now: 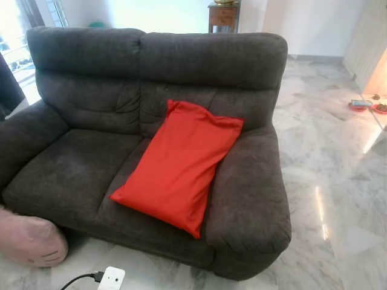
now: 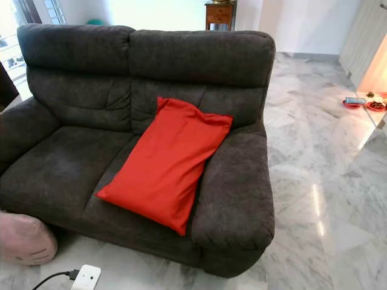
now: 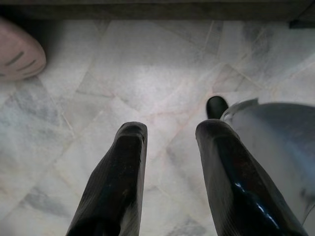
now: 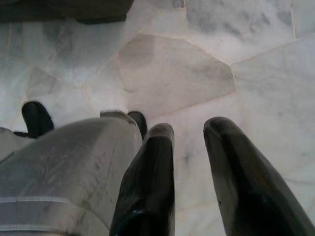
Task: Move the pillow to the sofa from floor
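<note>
Hanging both grippers over bare marble, pillow lying on the sofa

Pointing my left gripper [image 3: 170, 142] down at the marble floor [image 3: 147, 73], I am keeping its two black fingers [image 3: 125, 162] spread with nothing between them. My silver leg is showing just beside that gripper, and a pink cushion [image 3: 17, 54] is lying on the tiles well apart from it, near the sofa's dark base. My right gripper [image 4: 189, 137] is hanging the same way, its fingers [image 4: 157, 157] parted and holding nothing, with open tile spreading ahead of it up to the sofa's lower edge.

Further out, the red pillow [image 1: 178, 166] is resting on the dark grey sofa [image 1: 78, 175], on the seat at my right side. It is leaning tilted, its upper end touching the backrest and its long side pressing against the sofa's armrest [image 1: 248, 193], while its lowest corner is reaching the seat's front edge. The other seat is lying open. A white power strip [image 1: 110, 279] with a black cable is fixed to my own body, above the floor. Wide marble floor is stretching away beyond the armrest, toward a wooden cabinet [image 1: 224, 17] standing against the far wall.
</note>
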Robot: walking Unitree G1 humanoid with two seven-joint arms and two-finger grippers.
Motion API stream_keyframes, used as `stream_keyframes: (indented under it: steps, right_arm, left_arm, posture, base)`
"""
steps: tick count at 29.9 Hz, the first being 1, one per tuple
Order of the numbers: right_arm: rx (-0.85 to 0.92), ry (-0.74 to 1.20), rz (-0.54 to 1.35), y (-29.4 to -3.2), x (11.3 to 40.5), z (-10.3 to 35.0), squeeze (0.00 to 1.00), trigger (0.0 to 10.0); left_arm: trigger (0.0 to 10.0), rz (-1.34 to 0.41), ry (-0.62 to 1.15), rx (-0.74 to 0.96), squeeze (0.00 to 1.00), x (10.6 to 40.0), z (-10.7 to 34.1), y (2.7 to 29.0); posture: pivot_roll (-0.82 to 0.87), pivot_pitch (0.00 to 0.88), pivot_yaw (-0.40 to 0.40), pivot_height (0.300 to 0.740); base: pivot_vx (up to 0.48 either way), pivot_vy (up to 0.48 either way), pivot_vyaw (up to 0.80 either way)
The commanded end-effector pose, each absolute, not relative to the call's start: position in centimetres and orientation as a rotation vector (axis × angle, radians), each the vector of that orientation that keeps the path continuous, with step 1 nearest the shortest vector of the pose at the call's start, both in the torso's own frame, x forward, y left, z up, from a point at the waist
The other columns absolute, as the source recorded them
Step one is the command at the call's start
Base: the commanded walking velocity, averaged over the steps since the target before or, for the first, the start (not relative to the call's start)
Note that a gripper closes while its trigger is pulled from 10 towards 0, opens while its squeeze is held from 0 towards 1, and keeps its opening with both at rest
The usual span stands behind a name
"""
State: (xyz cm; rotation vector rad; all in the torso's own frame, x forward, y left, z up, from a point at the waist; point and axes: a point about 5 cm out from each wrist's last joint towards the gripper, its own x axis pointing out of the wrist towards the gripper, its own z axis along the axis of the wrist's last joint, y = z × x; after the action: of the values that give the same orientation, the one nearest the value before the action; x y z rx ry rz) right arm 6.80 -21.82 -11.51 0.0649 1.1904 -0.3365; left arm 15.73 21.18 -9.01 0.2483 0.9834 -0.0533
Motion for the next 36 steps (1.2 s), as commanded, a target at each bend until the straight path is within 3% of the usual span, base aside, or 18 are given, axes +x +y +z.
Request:
stream_keyframes:
  steps: [1, 36]
  right_arm:
    - [0.079, 1.186, -0.348, -21.54, 6.75, -11.56, 0.00, 10.0]
    - [0.093, 1.154, -0.329, -21.37, 7.20, -11.47, 0.00, 10.0]
  left_arm:
    - [10.0, -0.064, 0.989, 0.262, 0.00, 15.71, -9.01, 21.32]
    - [10.0, -0.054, 0.974, 0.233, 0.00, 16.25, -8.88, 20.83]
  posture:
    - [0.00, 0.000, 0.032, 0.740]
    - [0.01, 0.000, 0.017, 0.740]
  base:
    - [0.000, 0.251, -0.80]
    - [0.000, 0.348, 0.00]
